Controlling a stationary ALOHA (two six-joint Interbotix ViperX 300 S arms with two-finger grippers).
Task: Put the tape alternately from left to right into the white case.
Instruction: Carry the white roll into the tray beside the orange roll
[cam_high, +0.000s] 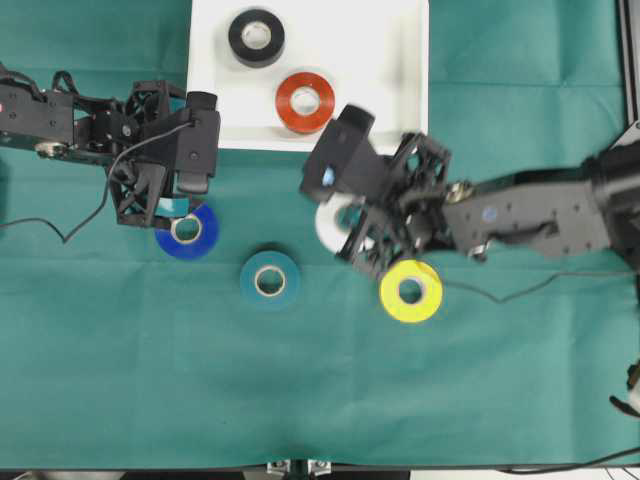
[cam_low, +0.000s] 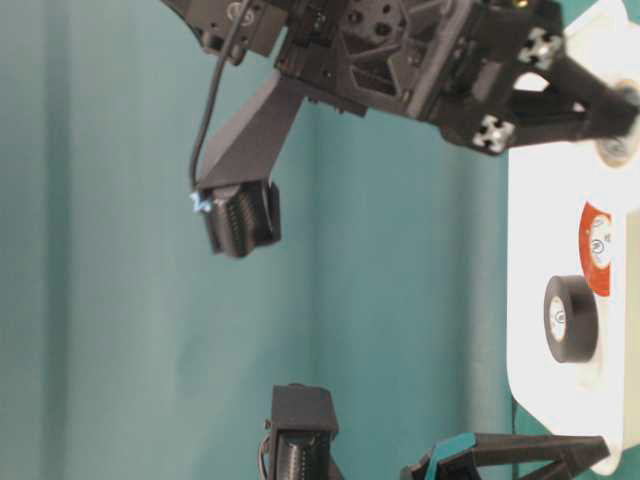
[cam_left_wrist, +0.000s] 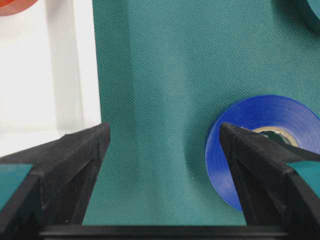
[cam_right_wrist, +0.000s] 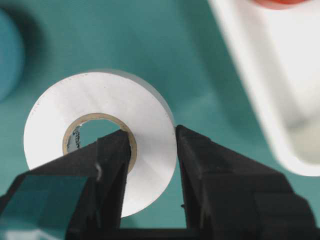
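Six tape rolls: black (cam_high: 256, 37) and red-orange (cam_high: 305, 102) lie flat inside the white case (cam_high: 400, 60). Below the case on the desk (cam_high: 120, 380), left to right: blue (cam_high: 190, 232) under the left gripper (cam_left_wrist: 160, 145), jaws spread; teal (cam_high: 270, 280); white (cam_right_wrist: 100, 140), pinched through its wall by the right gripper (cam_right_wrist: 152, 150); yellow (cam_high: 411, 291). All cores point up.

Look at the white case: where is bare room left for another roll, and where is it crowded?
In the white case, the right part beside the black roll and above the red-orange roll is bare, as is the lower left corner. The middle is crowded, and the right gripper, shut on the white roll, crowds the case's near edge.
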